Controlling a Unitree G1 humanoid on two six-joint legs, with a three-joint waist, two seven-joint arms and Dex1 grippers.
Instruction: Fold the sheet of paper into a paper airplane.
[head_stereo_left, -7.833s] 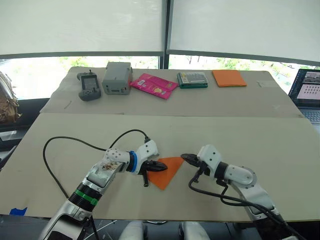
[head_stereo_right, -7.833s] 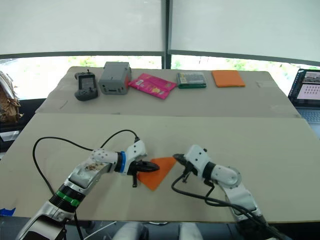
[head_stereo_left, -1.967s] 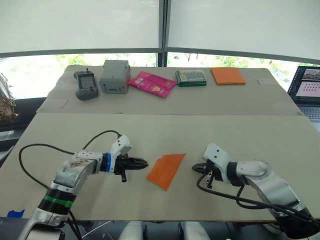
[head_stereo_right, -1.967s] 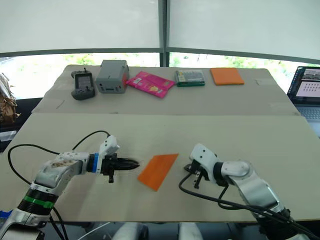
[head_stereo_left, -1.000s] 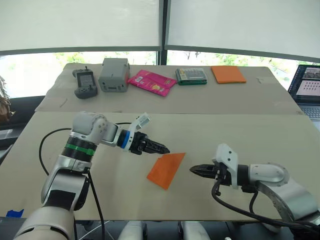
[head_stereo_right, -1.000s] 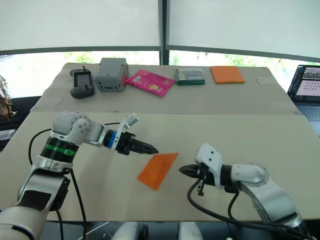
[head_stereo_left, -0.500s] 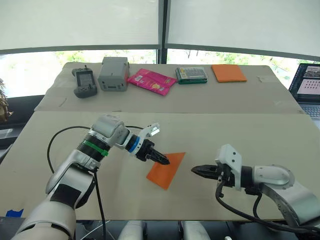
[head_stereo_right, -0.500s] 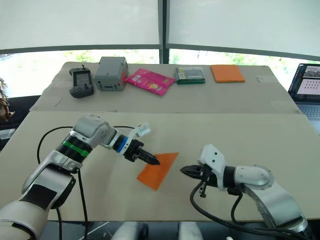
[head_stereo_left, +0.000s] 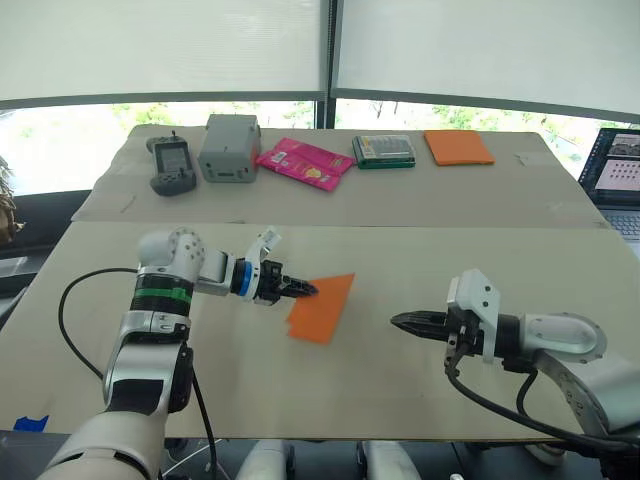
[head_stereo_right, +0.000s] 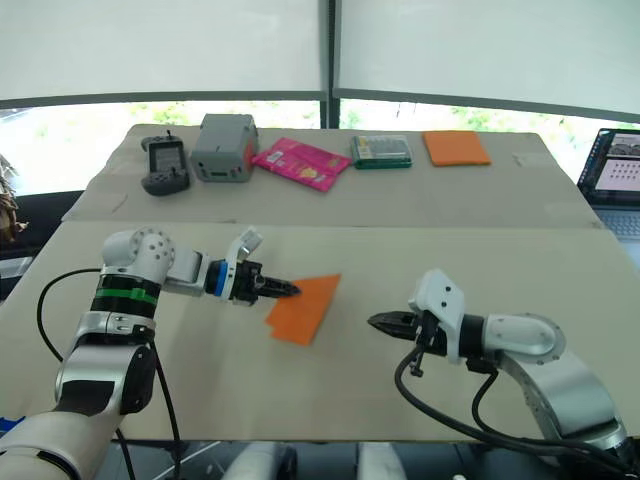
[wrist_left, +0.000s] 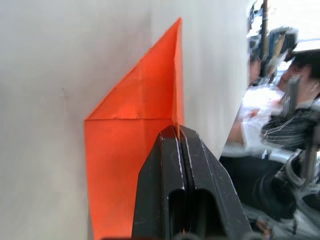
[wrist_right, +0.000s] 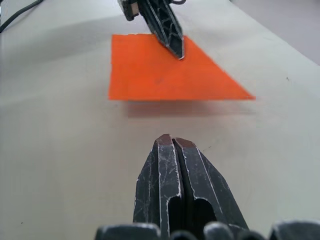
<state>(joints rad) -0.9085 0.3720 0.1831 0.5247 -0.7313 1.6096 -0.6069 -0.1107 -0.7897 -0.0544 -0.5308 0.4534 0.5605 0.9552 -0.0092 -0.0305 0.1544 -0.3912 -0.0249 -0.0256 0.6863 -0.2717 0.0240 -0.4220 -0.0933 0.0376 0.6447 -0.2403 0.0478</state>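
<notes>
Along the far table (head_stereo_left: 300, 205) we see a row of things. At its left end lies a dark handheld controller (head_stereo_left: 172, 167) with a small screen, and just beside it stands a grey box (head_stereo_left: 229, 148). Next comes a flat pink packet (head_stereo_left: 305, 164) lying at an angle, then a dark green box (head_stereo_left: 384, 151), which we take for a tin, though its label is too small for us to read. Just to the right of that rests a smooth orange rectangle (head_stereo_left: 459, 147). At the right edge we see part of a laptop (head_stereo_left: 618, 178) with its screen lit. A near table (head_stereo_left: 400, 385) of pale board sits in front, and behind everything we see white window blinds (head_stereo_left: 160, 45).
</notes>
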